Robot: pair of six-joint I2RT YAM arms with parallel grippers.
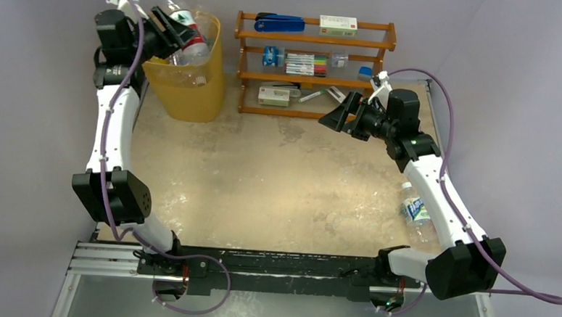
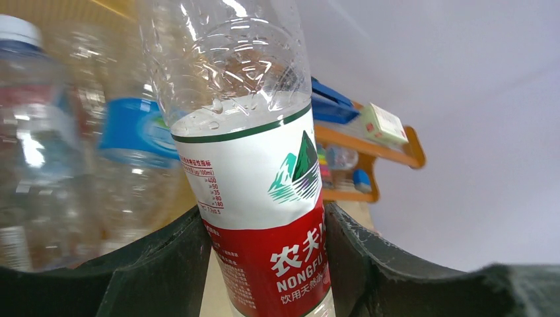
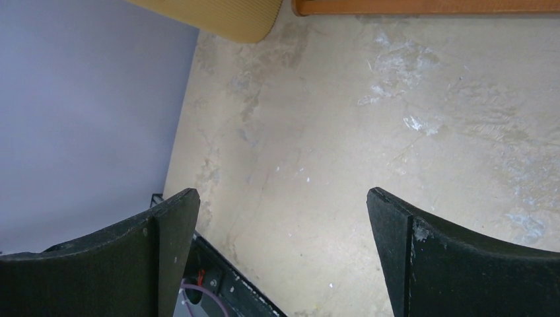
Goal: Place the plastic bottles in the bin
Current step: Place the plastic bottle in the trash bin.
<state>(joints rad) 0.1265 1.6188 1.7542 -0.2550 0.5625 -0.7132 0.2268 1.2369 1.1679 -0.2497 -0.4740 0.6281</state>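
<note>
Table (image 1: 277,180): bottle (image 2: 257,185) within left end effector (image 2: 267,261).

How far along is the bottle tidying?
Several bottles already lie in the yellow bin. The left gripper holds a red-capped Nongfu bottle at the bin's mouth. One blue-labelled bottle is left on the table by the right arm; the right gripper is open and empty.

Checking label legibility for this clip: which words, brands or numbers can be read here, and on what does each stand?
"农夫": red band of the clear bottle in the left gripper.
"NONGFU": same band, just beneath; the rest runs out of sight.
Too small: the fine print on that label.
Blurred: the blue-labelled bottle behind it.
Too small: the table bottle and the white box on the wooden rack.
</note>
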